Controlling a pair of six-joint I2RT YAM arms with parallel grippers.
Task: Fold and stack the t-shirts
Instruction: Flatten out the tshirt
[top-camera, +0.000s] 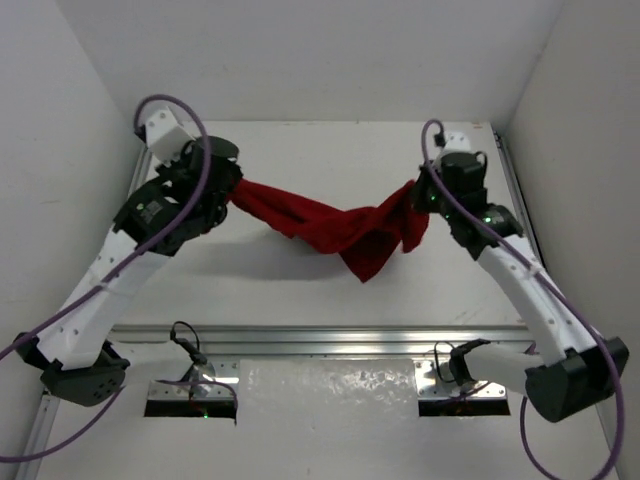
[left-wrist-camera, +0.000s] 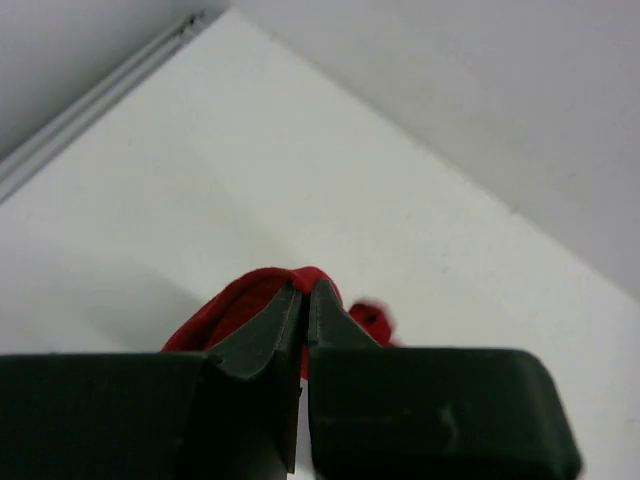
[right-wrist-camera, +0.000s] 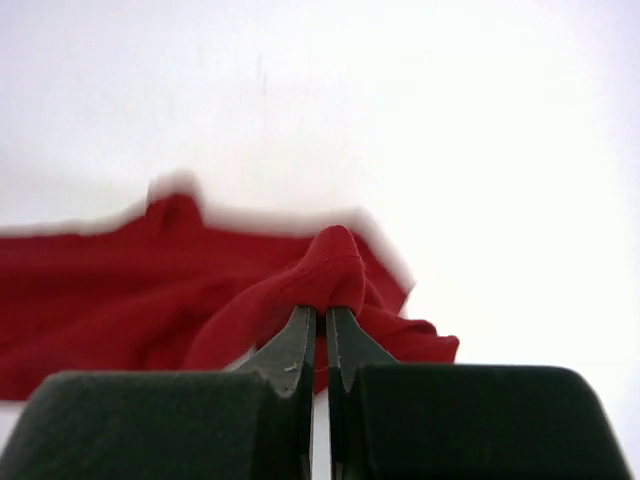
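White closes us in: a matt white counter (top-camera: 300, 295) with plain white walls (top-camera: 300, 50) on three sides. Nearest us, a metal rail (top-camera: 320, 338) runs across the counter's near edge, and both arm bases sit just below it. From there the arms reach outward, then slant inward and away, with purple cables (top-camera: 190, 120) looping over them.

Farther in, we find the dark red t-shirt (top-camera: 340, 228) slung between the arms over the middle of the counter. Its long axis runs left to right. It is bunched into a rope-like band that sags toward us, and its lowest fold points at the near edge, a little right of centre. We cannot tell whether that fold touches the counter.

The left tool (top-camera: 228, 192) is clenched on the shirt's left end, and its wrist view shows red cloth pinched between the tips. The right tool (top-camera: 420, 195) is clamped on a raised hump of cloth at the right end.

Beyond them, bare counter meets the far wall.
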